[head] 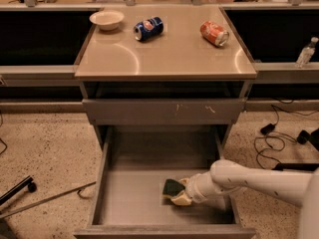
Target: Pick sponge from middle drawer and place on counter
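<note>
My end effector [182,195] sits low in the middle drawer [134,203], reaching in from the right. The sponge [173,186] is at its tip, between the fingers. It grips the sponge.

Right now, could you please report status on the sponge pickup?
End effector down in middle drawer, gripping the sponge. Sponge held in gripper, front right. Counter holds bowl, blue can, red can.

The arm [264,180] is a smooth, glossy white tube with a rounded bulge at the joint. The gripper [180,197] at its tip, down in the middle drawer [129,199], looks cream-tan.
</note>
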Robot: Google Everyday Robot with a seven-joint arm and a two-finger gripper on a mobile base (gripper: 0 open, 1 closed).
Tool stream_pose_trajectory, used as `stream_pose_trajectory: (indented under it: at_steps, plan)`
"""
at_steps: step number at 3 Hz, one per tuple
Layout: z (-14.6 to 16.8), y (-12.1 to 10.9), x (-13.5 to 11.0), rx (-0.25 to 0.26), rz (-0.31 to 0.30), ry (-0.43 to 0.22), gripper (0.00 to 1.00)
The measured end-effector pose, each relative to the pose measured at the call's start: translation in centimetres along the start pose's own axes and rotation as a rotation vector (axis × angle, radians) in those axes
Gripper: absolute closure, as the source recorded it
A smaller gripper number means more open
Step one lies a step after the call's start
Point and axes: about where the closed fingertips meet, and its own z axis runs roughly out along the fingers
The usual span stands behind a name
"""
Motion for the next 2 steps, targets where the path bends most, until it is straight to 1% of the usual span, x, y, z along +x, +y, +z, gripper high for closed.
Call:
stream_pose_trajectory:
  at_steps: [1, 2]
  plan:
    - [-5.3, 0.2, -1.8, -0.032, -0.045, -0.099, 1.0]
    - [-9.5, -1.2, -5.2, -0.074, -0.106, -0.218, 1.0]
